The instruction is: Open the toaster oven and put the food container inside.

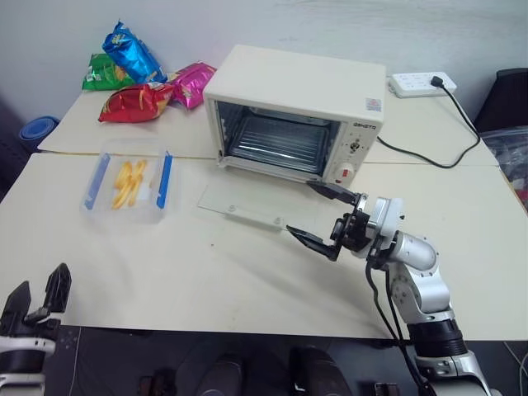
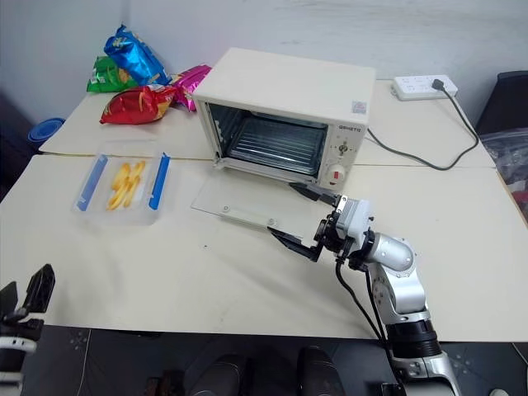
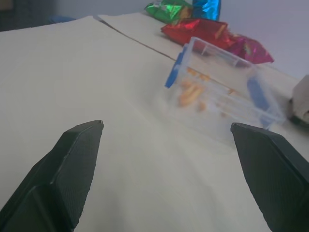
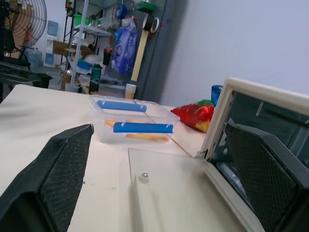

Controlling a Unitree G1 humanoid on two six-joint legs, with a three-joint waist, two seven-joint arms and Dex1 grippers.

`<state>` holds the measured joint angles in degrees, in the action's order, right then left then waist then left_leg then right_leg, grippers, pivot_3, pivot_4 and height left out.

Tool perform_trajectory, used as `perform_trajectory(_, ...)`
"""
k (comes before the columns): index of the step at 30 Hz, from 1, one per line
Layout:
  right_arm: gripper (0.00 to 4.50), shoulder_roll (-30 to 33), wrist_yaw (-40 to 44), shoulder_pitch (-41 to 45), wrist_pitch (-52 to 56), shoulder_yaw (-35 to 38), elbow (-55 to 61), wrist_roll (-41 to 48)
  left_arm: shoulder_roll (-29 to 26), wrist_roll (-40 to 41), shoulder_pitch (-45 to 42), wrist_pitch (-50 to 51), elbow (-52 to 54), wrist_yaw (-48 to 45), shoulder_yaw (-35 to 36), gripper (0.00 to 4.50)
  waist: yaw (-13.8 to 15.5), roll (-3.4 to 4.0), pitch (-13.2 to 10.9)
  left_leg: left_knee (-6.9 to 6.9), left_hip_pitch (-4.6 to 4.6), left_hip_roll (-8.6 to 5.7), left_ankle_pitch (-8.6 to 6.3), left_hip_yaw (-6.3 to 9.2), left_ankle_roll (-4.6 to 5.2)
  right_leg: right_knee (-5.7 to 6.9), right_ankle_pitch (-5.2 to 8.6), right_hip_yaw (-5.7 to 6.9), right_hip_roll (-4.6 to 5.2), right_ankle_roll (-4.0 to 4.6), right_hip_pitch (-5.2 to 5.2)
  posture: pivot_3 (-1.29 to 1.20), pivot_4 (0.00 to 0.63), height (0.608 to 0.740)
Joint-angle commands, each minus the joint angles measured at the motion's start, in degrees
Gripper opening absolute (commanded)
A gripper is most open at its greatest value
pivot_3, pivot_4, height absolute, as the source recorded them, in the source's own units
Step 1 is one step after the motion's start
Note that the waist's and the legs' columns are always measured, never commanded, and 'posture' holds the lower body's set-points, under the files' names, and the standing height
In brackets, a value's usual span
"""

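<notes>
Pale cream tabletops, 2 of them pushed together with a seam between, carry everything you see. Your toaster oven (image 1: 297, 115) is a smooth cream box sitting on the far table (image 1: 247, 272), its mouth facing the robot and its glass door (image 1: 252, 206) folded flat down onto the near table, showing a wire rack inside. Left of it lies the food container (image 1: 132, 183), a clear rectangular plastic box with 2 blue side clips and yellow fries inside, its long axis running away from the robot. Behind it, 4 shiny crinkled snack bags (image 1: 140, 78) are piled. Your right pincer (image 1: 326, 216) hovers just past the door's right edge, fingers spread wide, gripping nothing. Your left pincer (image 1: 37, 301) sits at the near left table edge, partly cut off, fingers also wide apart and empty. A white power strip (image 1: 422, 82) lies far right.
</notes>
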<state>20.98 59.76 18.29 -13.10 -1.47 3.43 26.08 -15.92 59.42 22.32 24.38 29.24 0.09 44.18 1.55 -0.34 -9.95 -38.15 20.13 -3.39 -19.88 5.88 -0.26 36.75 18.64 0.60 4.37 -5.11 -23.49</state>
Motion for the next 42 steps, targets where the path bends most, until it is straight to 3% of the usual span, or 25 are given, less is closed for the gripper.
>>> perform_trajectory(1,4.50,0.9,2.2,-0.4,-0.1,-0.2,2.0,1.5,-3.9,13.5,-7.5,7.8,0.8,19.8,-1.8,4.49,-0.2,0.00,0.0,-0.01,0.00,0.00,0.00,0.00,-0.01,0.03,0.00,0.00,-0.01,0.00,-0.02,0.00,0.150,0.740)
perform_trajectory(5,4.50,1.4,2.5,-1.2,1.9,-1.4,4.2,1.6,-7.3,26.2,-19.5,10.4,-2.8,38.6,-5.3,4.49,-0.2,-0.04,0.0,-0.02,0.01,0.00,0.00,-0.02,-0.03,0.10,0.00,-0.04,-0.03,0.00,-0.09,0.00,0.150,0.740)
perform_trajectory(9,4.50,1.4,1.5,-2.6,2.9,-1.9,6.4,1.2,-10.4,30.4,-27.5,11.6,-10.1,52.9,-8.3,4.49,-0.6,-0.06,0.0,0.00,0.00,0.04,0.00,-0.09,-0.10,0.12,0.00,-0.09,-0.14,0.00,-0.17,0.00,0.150,0.740)
perform_trajectory(15,4.50,1.2,-1.3,-4.0,4.2,-1.6,8.6,0.6,-12.9,31.1,-38.5,13.8,-21.0,57.0,-11.9,4.49,-0.2,-0.10,0.1,-0.06,0.02,0.03,0.00,-0.07,-0.12,0.13,0.00,-0.10,-0.17,0.00,-0.18,0.00,0.150,0.740)
perform_trajectory(17,4.50,1.3,-1.8,-4.2,4.6,-1.8,9.1,0.6,-14.3,31.8,-40.4,16.3,-23.7,56.5,-13.0,4.49,-0.2,-0.10,0.1,-0.07,0.01,-0.01,0.00,-0.08,-0.12,0.14,0.00,-0.12,-0.14,0.00,-0.17,0.00,0.150,0.740)
perform_trajectory(20,4.50,1.3,-2.1,-4.2,5.0,-2.2,9.5,0.7,-16.4,30.6,-42.0,18.6,-26.5,56.4,-13.7,3.91,-0.3,-0.10,0.1,-0.04,0.02,-0.01,0.00,-0.08,-0.12,0.13,0.00,-0.12,-0.14,0.00,-0.19,0.00,0.150,0.740)
perform_trajectory(31,4.50,0.8,-2.5,-3.5,5.3,-2.8,8.8,0.0,-25.8,29.3,-43.4,23.3,-34.1,52.3,-9.0,0.66,-0.9,-0.10,0.1,0.01,0.02,0.03,0.02,-0.08,-0.16,0.14,0.00,-0.12,-0.17,0.00,-0.24,0.00,0.150,0.740)
perform_trajectory(33,4.50,0.7,-2.7,-3.4,5.5,-3.0,8.8,-0.1,-29.1,27.4,-44.1,25.3,-36.6,49.1,-9.1,0.28,-0.9,-0.11,0.1,0.01,0.03,0.02,0.02,-0.08,-0.16,0.14,0.00,-0.12,-0.16,0.00,-0.25,0.00,0.150,0.740)
perform_trajectory(38,4.50,1.2,-3.7,-4.2,6.6,-2.6,9.5,-0.2,-40.0,16.9,-46.0,30.6,-39.0,31.9,-14.6,0.04,-1.3,-0.12,0.1,0.06,0.07,0.01,0.02,-0.07,-0.17,0.13,0.00,-0.11,-0.16,0.01,-0.28,0.00,0.150,0.740)
perform_trajectory(42,4.50,4.1,-4.0,-8.8,8.0,-0.3,12.0,0.3,-46.0,15.7,-55.5,41.3,-43.5,16.8,-21.1,0.04,-0.3,-0.12,0.1,0.06,0.13,-0.09,0.02,0.01,-0.16,0.09,0.01,-0.07,-0.08,0.01,-0.27,0.00,0.150,0.740)
